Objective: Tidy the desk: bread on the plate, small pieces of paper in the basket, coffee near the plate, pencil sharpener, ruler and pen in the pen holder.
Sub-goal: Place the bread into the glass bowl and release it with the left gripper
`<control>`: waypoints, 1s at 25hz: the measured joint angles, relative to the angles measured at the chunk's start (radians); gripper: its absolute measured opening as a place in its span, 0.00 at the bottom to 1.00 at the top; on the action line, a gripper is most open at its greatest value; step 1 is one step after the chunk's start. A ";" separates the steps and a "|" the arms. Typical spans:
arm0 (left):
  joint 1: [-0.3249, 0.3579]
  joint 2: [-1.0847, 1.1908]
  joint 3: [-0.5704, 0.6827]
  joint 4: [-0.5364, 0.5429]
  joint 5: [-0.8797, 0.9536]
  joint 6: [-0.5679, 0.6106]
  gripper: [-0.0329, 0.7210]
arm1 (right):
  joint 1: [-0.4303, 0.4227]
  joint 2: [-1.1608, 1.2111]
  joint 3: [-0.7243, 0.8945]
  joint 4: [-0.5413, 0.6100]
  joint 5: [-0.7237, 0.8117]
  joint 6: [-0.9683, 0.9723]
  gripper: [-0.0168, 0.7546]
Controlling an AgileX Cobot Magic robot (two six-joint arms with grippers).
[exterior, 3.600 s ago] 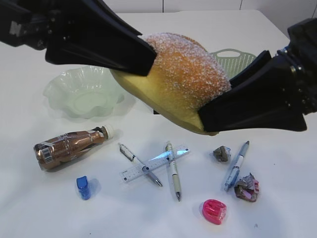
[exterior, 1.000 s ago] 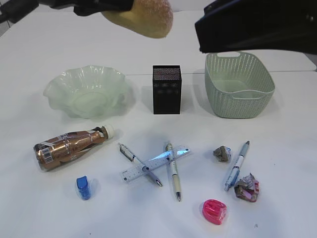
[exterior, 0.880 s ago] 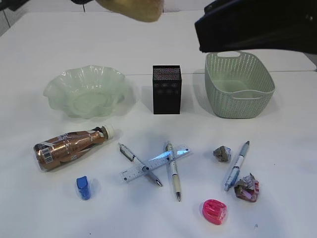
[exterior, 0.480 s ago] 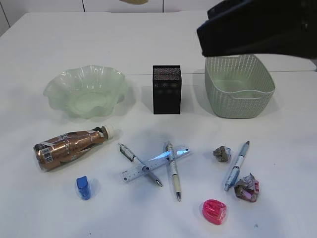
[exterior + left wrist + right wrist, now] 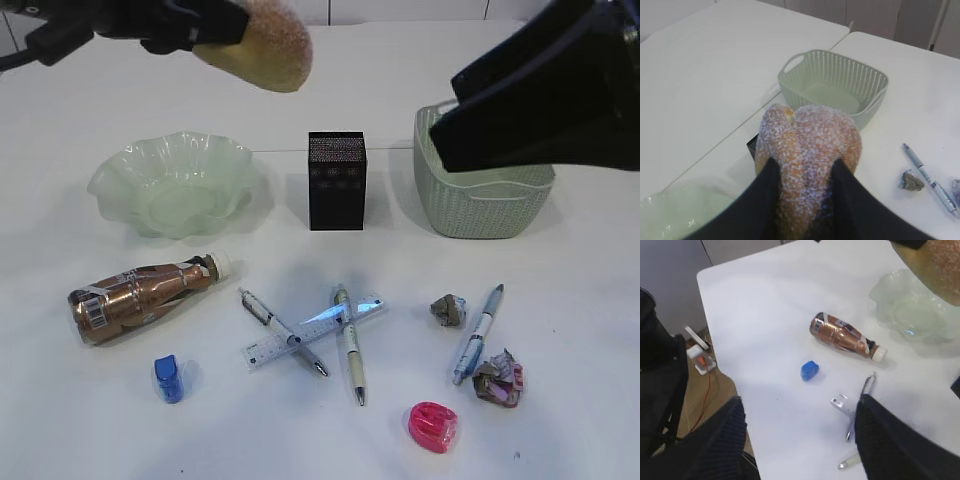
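Observation:
My left gripper (image 5: 228,22) is shut on the bread (image 5: 262,48), a floury golden loaf held high, above and right of the pale green ruffled plate (image 5: 112,182). In the left wrist view both fingers (image 5: 767,185) squeeze the bread (image 5: 810,135), with the basket (image 5: 832,82) beyond. My right gripper (image 5: 460,120) hangs open and empty in front of the basket (image 5: 480,210). On the desk lie the coffee (image 5: 140,298), the ruler (image 5: 315,328), three pens (image 5: 349,345), a blue pencil sharpener (image 5: 168,378), a pink one (image 5: 433,426) and paper pieces (image 5: 449,310). The pen holder (image 5: 337,180) stands mid-desk.
The right wrist view looks down between wide-apart fingers at the coffee (image 5: 842,336), the blue sharpener (image 5: 809,370) and the desk's edge, with cables on the floor (image 5: 700,360) beyond. A second crumpled paper (image 5: 500,380) lies by the rightmost pen (image 5: 478,333).
The bread in my left gripper left the top of the exterior view, then came back down a little further left. My right gripper moved higher and to the right, over the basket.

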 joint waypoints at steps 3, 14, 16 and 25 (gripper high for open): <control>0.043 0.024 0.000 0.010 0.022 -0.008 0.29 | 0.000 0.000 0.000 -0.100 -0.008 0.063 0.72; 0.143 0.042 0.000 0.284 0.056 -0.248 0.29 | 0.000 0.032 0.000 -0.401 -0.050 0.389 0.72; 0.145 0.042 0.000 0.348 0.059 -0.313 0.29 | 0.000 0.046 0.000 -0.436 -0.051 0.443 0.72; 0.145 0.089 0.000 0.484 0.058 -0.590 0.30 | 0.000 0.097 0.000 -0.545 -0.062 0.571 0.72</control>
